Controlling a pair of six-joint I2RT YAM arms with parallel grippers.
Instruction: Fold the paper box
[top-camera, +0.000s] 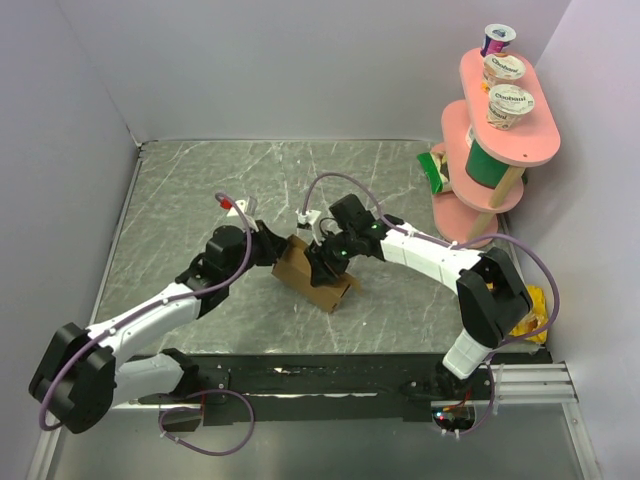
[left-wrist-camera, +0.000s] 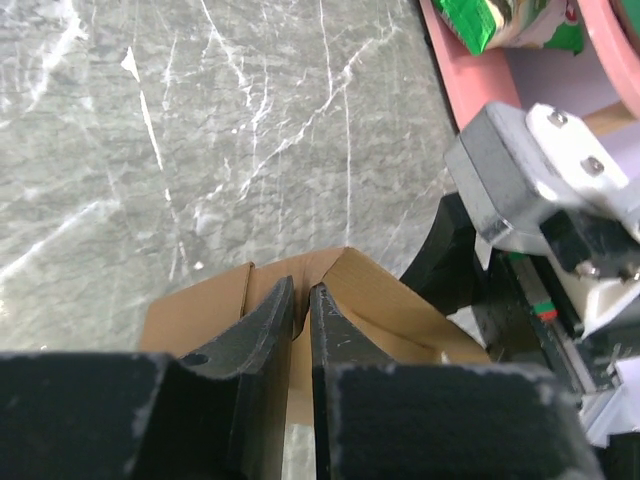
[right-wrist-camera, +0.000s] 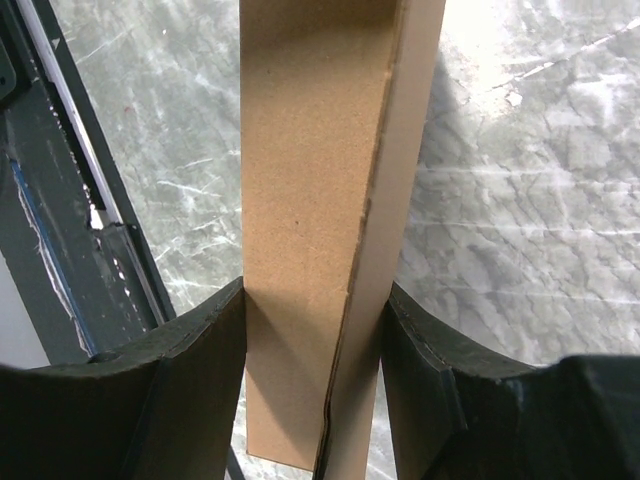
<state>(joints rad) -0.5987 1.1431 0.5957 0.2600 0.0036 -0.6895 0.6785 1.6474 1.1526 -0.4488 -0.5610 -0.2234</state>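
Observation:
The paper box (top-camera: 312, 272), plain brown cardboard and partly folded, is held up off the marble table (top-camera: 200, 190) between both arms. My left gripper (top-camera: 277, 250) meets it from the left. In the left wrist view that gripper (left-wrist-camera: 302, 290) has its thin jaws nearly together, pinching a wall of the box (left-wrist-camera: 385, 300) at a corner. My right gripper (top-camera: 326, 262) reaches in from the right. In the right wrist view this gripper (right-wrist-camera: 315, 300) is shut across a narrow folded side of the box (right-wrist-camera: 310, 150), with a pad on each face.
A pink three-tier stand (top-camera: 497, 130) with yogurt cups and a green can stands at the back right, with a green packet (top-camera: 433, 170) beside it. A yellow item (top-camera: 536, 305) lies by the right arm's base. Grey walls enclose the table.

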